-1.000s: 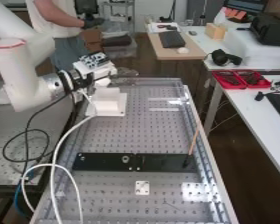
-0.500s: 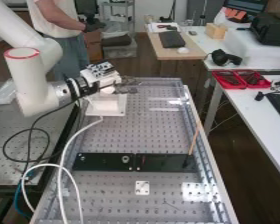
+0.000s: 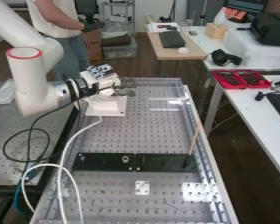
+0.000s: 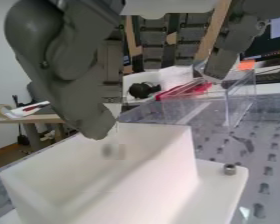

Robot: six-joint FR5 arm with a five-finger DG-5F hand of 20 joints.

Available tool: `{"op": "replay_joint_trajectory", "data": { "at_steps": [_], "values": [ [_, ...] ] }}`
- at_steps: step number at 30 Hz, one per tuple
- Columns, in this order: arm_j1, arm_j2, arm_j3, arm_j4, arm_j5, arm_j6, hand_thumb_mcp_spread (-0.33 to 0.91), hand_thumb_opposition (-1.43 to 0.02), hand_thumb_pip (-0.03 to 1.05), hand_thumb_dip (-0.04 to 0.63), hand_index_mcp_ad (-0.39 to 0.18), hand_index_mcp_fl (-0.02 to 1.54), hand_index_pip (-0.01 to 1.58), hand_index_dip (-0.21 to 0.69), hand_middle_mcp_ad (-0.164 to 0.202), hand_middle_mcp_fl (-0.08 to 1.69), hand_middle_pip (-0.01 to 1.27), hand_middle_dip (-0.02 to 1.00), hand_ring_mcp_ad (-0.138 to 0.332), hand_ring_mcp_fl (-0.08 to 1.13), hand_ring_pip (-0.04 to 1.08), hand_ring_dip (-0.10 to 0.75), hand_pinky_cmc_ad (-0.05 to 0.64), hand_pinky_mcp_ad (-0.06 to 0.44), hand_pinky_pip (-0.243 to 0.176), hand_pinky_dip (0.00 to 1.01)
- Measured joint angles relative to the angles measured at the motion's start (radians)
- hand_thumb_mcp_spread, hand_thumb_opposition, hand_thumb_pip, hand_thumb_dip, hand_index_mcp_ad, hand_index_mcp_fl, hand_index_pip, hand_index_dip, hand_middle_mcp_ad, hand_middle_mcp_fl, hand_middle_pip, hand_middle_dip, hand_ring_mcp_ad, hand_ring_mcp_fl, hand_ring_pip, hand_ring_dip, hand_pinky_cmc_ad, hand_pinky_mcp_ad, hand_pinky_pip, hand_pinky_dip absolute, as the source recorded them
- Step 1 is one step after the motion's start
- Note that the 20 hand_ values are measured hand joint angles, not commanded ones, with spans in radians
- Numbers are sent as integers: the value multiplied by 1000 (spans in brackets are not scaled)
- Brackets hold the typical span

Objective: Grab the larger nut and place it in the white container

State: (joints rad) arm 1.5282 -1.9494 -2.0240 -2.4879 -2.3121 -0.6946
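Note:
Above the white container, the hand [image 3: 126, 91] stands at the bench's far left in the high view, fingers relaxed and apart. In the wrist view, the hand [image 4: 74, 67] has its thumb over the opening of the white container [image 4: 154, 172], with its other fingers spread further back and nothing seen between them. A faint grey spot [image 4: 113, 151] shows on the container's inner wall or floor; I cannot tell what it is. On the black bar [image 3: 105, 167] the bearing [image 3: 125, 159] stands in the high view. I cannot make out the larger nut there.
A thin brown stick [image 3: 194, 139] stands on the bar's right end. A white square plate [image 3: 142, 188] lies nearer. White cable [image 3: 62, 172] runs along the bench's left side. Clear panels edge the bench. A metal screw head [image 4: 229, 169] sits on the container's base flange.
The arm and hand have moved down over the container, mostly in the first half second. The fingers now look more spread. The bearing has not moved.

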Motion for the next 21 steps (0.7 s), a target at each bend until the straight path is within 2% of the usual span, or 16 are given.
{"op": "replay_joint_trajectory", "data": {
  "at_steps": [4, 7, 15, 18, 21],
  "values": [
    [-3, 3, -1, -4, -3, -2, 330, -897, 827, 283, -173, 17, 1419, -37, 66, 0, 127, 230, 131, 2, 154, 136, 332, 232, -75, 590],
    [-6, 6, -3, -3, -5, 2, 330, -897, 827, 283, -169, 21, 1417, -42, 66, 0, 126, 229, 131, 2, 152, 122, 332, 232, -94, 618],
    [-17, 37, -1, -6, -12, 13, 316, -895, 827, 283, -169, 19, 1370, -58, 66, 3, 129, 227, 127, 2, 155, 126, 332, 232, -94, 620],
    [-31, 83, 17, -52, -12, 18, 279, -880, 827, 283, -169, 21, 1257, -75, 66, 3, 126, 227, 131, 2, 152, 126, 332, 232, -106, 627],
    [-50, 131, 56, -158, -9, -2, 215, -866, 733, 269, -169, 19, 960, -73, 66, 3, 126, 227, 131, 0, 134, 126, 332, 248, -106, 635]
  ]
}}
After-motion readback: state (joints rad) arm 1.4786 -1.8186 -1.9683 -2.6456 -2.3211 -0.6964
